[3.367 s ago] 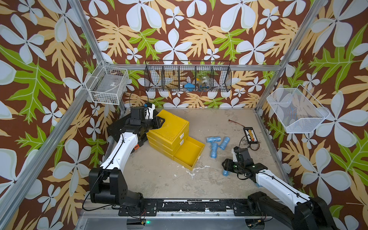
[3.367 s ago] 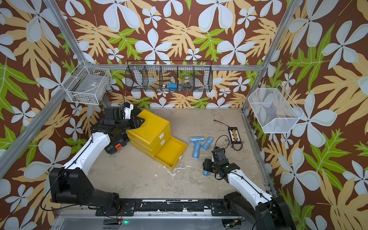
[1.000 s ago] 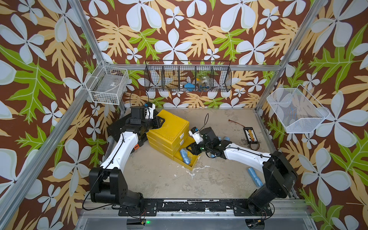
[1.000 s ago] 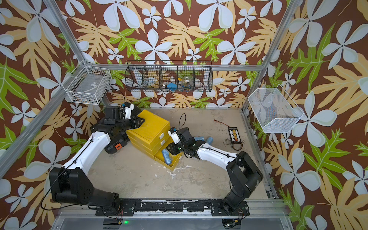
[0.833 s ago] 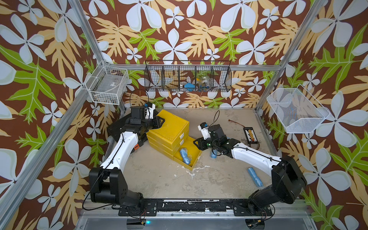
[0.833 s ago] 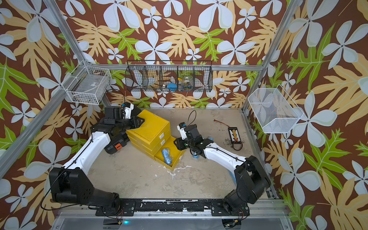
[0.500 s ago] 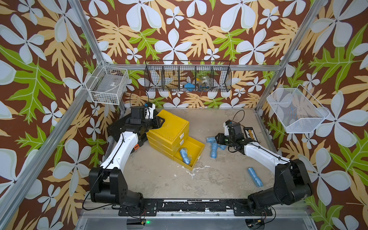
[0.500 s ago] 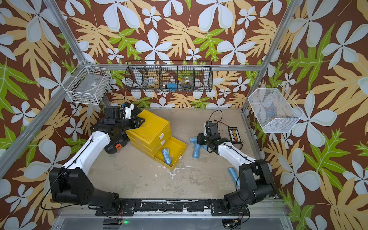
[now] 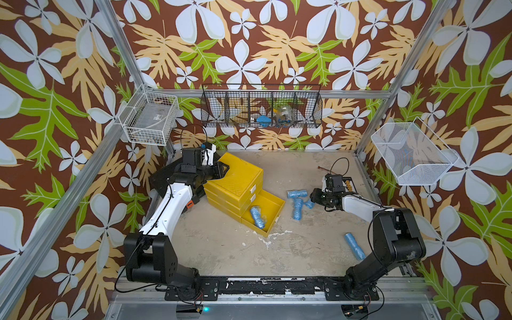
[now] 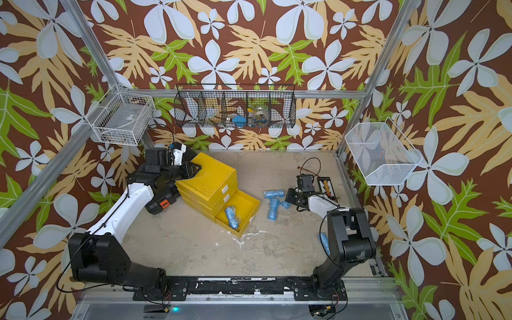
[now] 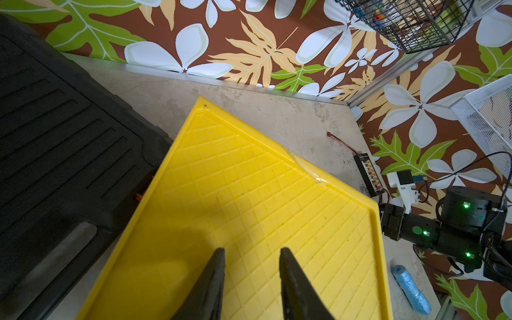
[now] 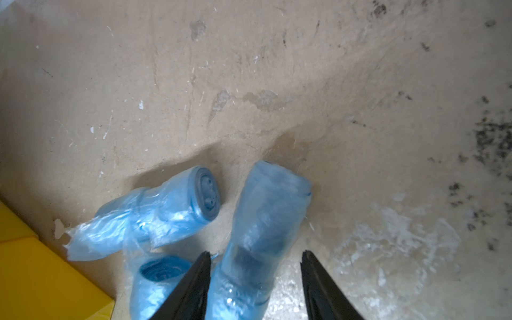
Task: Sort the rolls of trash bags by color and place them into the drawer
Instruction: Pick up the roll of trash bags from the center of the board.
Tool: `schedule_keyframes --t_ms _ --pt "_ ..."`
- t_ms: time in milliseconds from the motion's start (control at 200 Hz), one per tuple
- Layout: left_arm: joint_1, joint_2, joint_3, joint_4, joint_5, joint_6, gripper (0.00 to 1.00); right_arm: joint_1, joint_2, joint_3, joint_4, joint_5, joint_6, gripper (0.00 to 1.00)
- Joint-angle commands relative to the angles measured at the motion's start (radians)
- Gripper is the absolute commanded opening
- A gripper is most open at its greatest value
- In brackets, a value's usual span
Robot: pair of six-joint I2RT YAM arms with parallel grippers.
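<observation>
1. Right wrist view cuts off two of the light blue rolls at the frame's edge: the roll between the fingers [image 12: 266, 210] and the shorter roll [image 12: 158, 279] just beside it. The third roll [image 12: 160, 210] shows whole, its loose wrapper end crumpled.
2. Both top views show these three as a cluster [image 9: 297, 206] on the tabletop [image 9: 221, 249], between the chest and the right arm's wrist. There the dark fingers are too small to tell how they stand.
3. The lone roll [image 9: 354, 246] lies near the right arm's base, well apart from the cluster. In a top view the arm's elbow covers most of it [image 10: 322, 241].
4. The yellow chest [image 9: 235, 177] has its two upper drawers shut, so their contents are hidden. Its bottom drawer [image 9: 270, 205] stands pulled out, with the drawer roll [image 9: 257, 217], also light blue, lying inside.
5. The black tool case [image 11: 55, 138] sits against the chest and is largely covered by the left arm in both top views.
6. The wire basket [image 9: 261, 110] on the back wall holds small items too blurred to name.
7. The right gripper [image 12: 255, 253] is released — its jaws stand about half apart and straddle the roll. One finger [image 12: 194, 288] touches the wrapper and the other finger [image 12: 315, 291] stands clear.
8. The left gripper [image 11: 250, 250] grasps nothing — its jaws keep a narrow gap over the chest's ribbed top. Whether the tips press on it I cannot tell.
</observation>
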Motion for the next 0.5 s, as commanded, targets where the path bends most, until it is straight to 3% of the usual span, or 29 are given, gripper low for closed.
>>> schedule_keyframes --t_ms 0,180,395,495 --pt "0.002 0.006 -0.003 -0.059 -0.015 0.003 0.37 0.0 0.032 0.019 0.033 -0.009 0.0 0.54" --pt "0.001 0.006 -0.002 -0.062 -0.016 0.006 0.37 0.0 0.087 0.04 0.041 -0.017 0.006 0.49" --pt "0.0 0.005 -0.002 -0.063 -0.018 0.01 0.37 0.0 0.058 0.017 0.051 -0.031 0.004 0.27" --pt "0.002 0.007 -0.002 -0.064 -0.018 0.01 0.37 0.0 0.017 0.002 0.051 -0.039 -0.002 0.22"
